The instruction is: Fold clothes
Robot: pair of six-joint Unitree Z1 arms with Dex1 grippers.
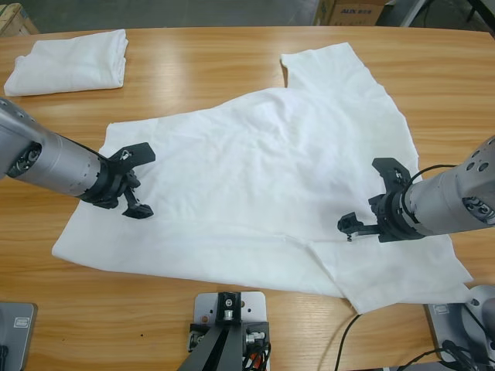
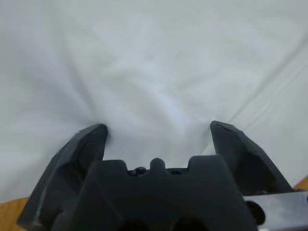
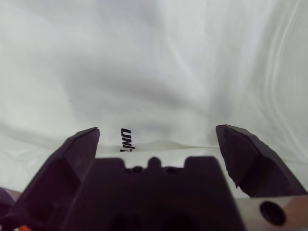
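Lying spread – T-shirt, between both jaws

Left arm: silver-grey cylindrical forearm with a round joint cap showing small screws, ending in a black wrist collar. Left tool: matte black, two angular faceted jaws either side of a blocky black body.

Right arm: same silver-grey casing, bolt holes in its joint cap, a thin black cable looping beside it. Right tool: matte black, wedge-shaped jaws.
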